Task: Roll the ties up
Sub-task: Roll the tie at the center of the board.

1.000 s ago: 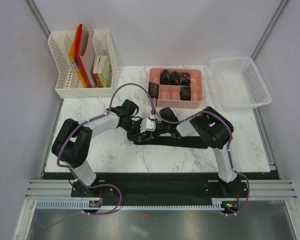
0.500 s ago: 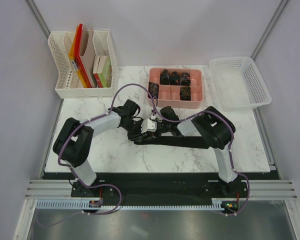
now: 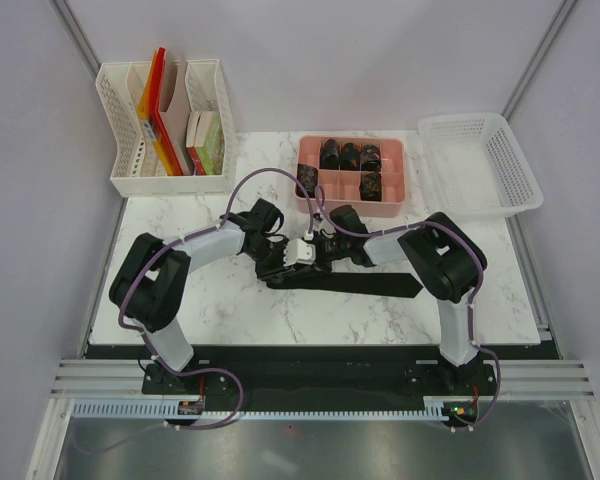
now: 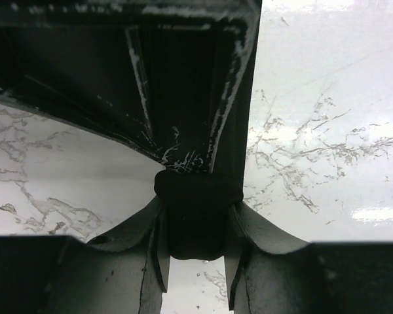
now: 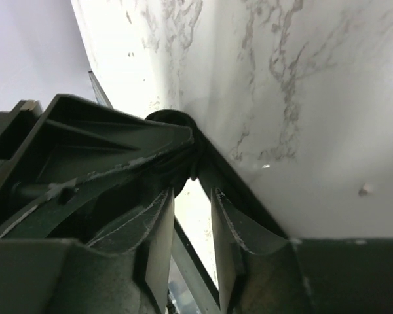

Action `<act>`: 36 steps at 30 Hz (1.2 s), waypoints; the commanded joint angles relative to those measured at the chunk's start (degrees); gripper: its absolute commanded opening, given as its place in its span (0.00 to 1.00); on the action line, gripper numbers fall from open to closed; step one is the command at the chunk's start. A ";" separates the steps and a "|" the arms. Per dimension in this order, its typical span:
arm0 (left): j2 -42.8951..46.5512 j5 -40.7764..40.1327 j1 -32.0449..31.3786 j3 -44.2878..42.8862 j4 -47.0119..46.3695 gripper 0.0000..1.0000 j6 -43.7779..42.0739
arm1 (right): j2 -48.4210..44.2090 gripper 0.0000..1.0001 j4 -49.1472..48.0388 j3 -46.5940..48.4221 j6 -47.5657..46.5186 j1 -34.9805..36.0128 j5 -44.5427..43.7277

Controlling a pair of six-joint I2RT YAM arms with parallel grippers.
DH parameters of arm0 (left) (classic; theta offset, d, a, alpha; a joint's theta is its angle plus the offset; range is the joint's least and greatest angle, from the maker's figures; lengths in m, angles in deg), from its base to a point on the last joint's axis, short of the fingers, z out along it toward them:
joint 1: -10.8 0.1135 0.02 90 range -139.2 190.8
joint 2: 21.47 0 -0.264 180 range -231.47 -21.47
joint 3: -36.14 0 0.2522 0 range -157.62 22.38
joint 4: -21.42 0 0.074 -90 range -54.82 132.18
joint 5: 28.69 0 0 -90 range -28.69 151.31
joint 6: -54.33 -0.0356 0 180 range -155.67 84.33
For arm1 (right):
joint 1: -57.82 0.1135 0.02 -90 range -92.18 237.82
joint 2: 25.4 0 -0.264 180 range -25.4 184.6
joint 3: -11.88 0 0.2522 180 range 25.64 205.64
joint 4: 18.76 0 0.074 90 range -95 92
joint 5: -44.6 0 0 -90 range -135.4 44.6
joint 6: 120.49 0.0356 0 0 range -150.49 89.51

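Half-rolled tie [image 3: 370, 283] between left jaws

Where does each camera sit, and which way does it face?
Top: above and behind, facing down at the table; left arm and right arm show.
Left wrist: on the left arm, facing the tie inside the left tool.
Right wrist: on the right arm, facing the table past the right tool.
Shared: all show the marble table.
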 commanded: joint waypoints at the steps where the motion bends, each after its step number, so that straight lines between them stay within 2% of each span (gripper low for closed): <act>1: -4.40 -7.27 0.05 1.85 5.40 0.22 -0.79 | -5.61 0.40 -5.50 -0.80 2.24 0.11 2.40; 9: -4.67 -7.19 0.05 1.33 5.93 0.22 -0.43 | -5.35 0.46 -12.87 -2.65 8.31 0.20 2.13; 14: -4.75 -7.27 0.05 1.15 6.10 0.23 -0.43 | -3.33 0.48 -8.08 -1.42 5.60 0.72 0.38; 22: -4.84 -7.63 0.05 0.80 6.28 0.25 -0.70 | -0.34 0.47 -7.88 -1.24 6.73 1.60 -1.29; 26: -4.67 -7.54 0.05 0.97 6.37 0.26 -0.61 | 0.28 0.31 -8.59 -1.51 6.47 1.60 -1.65; 30: -4.49 -7.54 0.05 0.97 6.28 0.30 -0.61 | 0.81 0.06 -6.22 -1.42 4.28 1.34 -2.00; 31: -4.40 -7.54 0.05 0.97 6.28 0.32 -0.52 | 0.98 0.03 -5.69 -1.51 4.01 1.34 -1.82; 36: -1.86 -5.61 0.22 0.27 6.54 0.46 -0.17 | 0.54 0.00 -0.51 -1.33 -0.12 0.90 -2.35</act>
